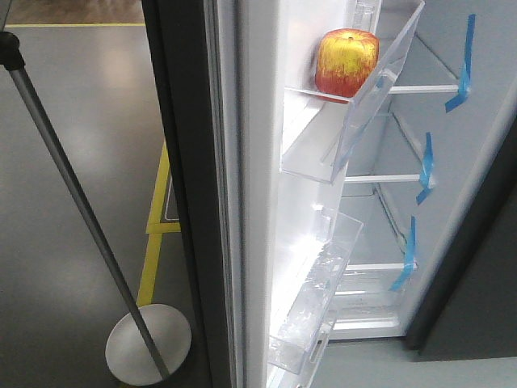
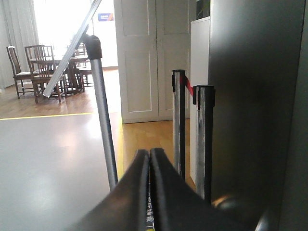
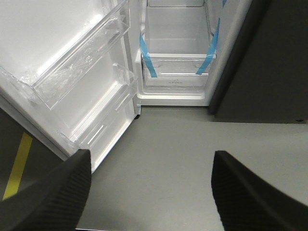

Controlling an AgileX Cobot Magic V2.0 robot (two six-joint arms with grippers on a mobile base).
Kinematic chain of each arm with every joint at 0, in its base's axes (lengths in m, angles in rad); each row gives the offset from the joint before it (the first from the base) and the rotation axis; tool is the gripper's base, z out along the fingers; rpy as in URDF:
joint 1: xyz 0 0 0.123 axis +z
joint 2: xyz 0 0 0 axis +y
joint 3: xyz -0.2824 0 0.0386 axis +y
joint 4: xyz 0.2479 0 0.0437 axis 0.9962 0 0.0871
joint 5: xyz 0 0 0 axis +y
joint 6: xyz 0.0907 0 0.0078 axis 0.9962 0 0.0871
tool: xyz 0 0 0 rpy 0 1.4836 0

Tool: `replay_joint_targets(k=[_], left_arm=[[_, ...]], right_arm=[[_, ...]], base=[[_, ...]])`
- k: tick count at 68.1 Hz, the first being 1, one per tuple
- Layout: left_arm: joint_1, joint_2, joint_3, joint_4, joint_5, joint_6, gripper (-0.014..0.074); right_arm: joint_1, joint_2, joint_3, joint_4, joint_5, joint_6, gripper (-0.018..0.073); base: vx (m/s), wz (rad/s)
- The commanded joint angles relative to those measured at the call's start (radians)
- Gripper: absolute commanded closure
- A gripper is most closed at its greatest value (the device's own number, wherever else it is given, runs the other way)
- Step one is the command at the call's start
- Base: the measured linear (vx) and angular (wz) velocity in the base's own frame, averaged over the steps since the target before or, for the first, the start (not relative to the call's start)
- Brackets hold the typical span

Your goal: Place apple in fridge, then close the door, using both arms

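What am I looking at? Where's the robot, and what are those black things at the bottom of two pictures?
The robot carries the cameras, so you mostly see what it sees. The front picture looks into the open fridge. The apple sits in a clear bin on the inside of the door. The silver pole is a barrier post.

The other two pictures come from cameras on the robot's wrists. The black shapes are its grippers, like pinching hands. The left gripper is pinched shut with nothing in it, beside a dark panel, probably the door's outside. The right gripper is open and empty, looking down at the floor and the fridge's bottom shelves.
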Motion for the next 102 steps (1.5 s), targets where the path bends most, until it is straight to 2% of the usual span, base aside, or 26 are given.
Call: replay_joint_targets(k=[1, 12, 21, 27, 36, 47, 65, 83, 102], left_arm=[[-0.004, -0.013, -0.017, -0.009, -0.081, -0.003, 0.0603], [-0.004, -0.013, -0.017, -0.009, -0.083, -0.027, 0.0603], [-0.004, -0.013, -0.031, -0.04, -0.21, -0.166, 0.0603], [-0.004, -0.013, -0.085, -0.035, -0.302, -0.191, 0.0603], [-0.004, 0.013, -0.257, -0.035, -0.284, -0.192, 0.0603], [-0.004, 0.144, -0.529, -0.024, -0.114, -0.148, 0.0603], [-0.004, 0.491, -0.89, -0.024, 0.282, 0.025, 0.0603], [-0.004, 0.832, -1.08, -0.024, 0.539, 0.026, 0.0603], [-0.004, 1.141, -1.173, -0.027, 0.714, 0.062, 0.0603]], right_arm=[[-0.003, 0.017, -0.022, -0.008, 0.012, -0.011, 0.0061], [-0.003, 0.017, -0.022, -0.008, 0.012, -0.011, 0.0061], [-0.003, 0.017, -0.022, -0.008, 0.012, -0.011, 0.0061], [-0.003, 0.017, -0.022, -0.008, 0.012, -0.011, 0.0061], [-0.003, 0.017, -0.022, -0.008, 0.012, -0.011, 0.0061], [-0.003, 0.017, -0.022, -0.008, 0.012, -0.011, 0.0061], [-0.003, 0.017, -0.022, -0.008, 0.012, -0.011, 0.0061], [-0.003, 0.017, -0.022, -0.008, 0.012, -0.011, 0.006], [-0.003, 0.017, -0.022, -0.008, 0.012, -0.011, 0.006]], base=[[0.0, 0.0], [0.0, 0.0], [0.0, 0.0], [0.0, 0.0], [0.0, 0.0], [0.0, 0.0], [0.0, 0.0], [0.0, 0.0], [0.0, 0.0]])
